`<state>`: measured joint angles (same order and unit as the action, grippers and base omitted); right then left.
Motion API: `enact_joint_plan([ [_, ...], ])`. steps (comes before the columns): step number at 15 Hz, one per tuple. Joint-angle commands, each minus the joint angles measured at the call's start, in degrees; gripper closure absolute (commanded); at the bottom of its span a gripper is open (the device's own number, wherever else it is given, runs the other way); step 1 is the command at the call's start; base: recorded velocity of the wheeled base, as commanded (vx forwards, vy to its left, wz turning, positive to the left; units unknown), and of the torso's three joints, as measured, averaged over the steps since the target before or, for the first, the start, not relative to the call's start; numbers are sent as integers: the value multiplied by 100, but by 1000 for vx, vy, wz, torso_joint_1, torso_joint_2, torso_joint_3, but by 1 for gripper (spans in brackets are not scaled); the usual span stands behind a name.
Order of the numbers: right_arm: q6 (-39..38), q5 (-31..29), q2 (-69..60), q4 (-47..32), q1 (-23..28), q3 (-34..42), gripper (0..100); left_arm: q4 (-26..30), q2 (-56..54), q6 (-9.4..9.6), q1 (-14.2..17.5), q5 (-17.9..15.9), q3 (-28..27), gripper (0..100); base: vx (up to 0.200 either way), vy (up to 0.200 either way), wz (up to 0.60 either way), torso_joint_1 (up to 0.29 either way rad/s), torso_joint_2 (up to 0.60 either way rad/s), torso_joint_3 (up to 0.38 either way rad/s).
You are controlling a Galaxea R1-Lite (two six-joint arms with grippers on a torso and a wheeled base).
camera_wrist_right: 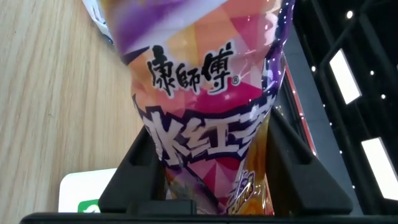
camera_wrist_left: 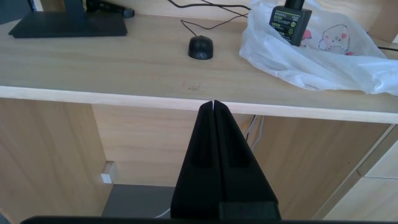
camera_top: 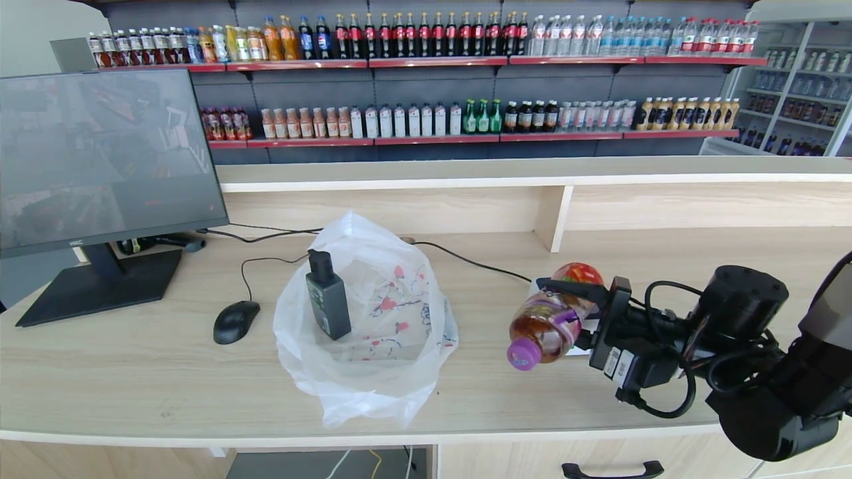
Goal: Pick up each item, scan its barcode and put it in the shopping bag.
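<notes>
Amber tea fills the drink bottle [camera_top: 544, 324], which has a purple cap and a purple, pink and orange wrapper. The right claw [camera_top: 567, 313] holds it across its body. One black finger [camera_top: 571, 287] lies over the top of the bottle. In the right wrist view the claw [camera_wrist_right: 214, 152] is closed onto the wrapper of the bottle [camera_wrist_right: 211, 81] from both sides.

The bottle lies almost on its side above the light wooden bench [camera_top: 133, 379], with its cap pointing toward the shopping bag [camera_top: 383, 346] and the near edge. It is to the right of the bag and not touching it. A small white device [camera_wrist_right: 78, 196] with a green mark lies on the bench below the bottle.

The shopping bag is thin white plastic with red and pink print. It sits crumpled at the middle of the bench with its mouth open. A dark flat-sided bottle [camera_top: 327, 303] with a black cap stands upright in that mouth.

The left claw [camera_wrist_left: 213, 107] is below the bench's front edge. Its two black fingers are pressed flat together with nothing between them.

A black mouse [camera_top: 235, 321] lies just left of the bag, and its cable runs back and then right, behind the bag. Shelves [camera_top: 432, 63] of bottled drinks line the wall behind the bench.
</notes>
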<state>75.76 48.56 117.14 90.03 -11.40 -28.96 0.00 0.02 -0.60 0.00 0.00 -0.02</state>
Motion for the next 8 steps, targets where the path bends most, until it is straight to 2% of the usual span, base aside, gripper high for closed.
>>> enact_joint_plan([
  [1,26,40,107,-3,-3,5,100,0,-2,-2,0,0,2,100,0,0,0,0,0,0],
  [8,17,110,186,-3,6,-48,100,0,-2,-2,0,0,-6,100,0,0,0,0,0,0],
])
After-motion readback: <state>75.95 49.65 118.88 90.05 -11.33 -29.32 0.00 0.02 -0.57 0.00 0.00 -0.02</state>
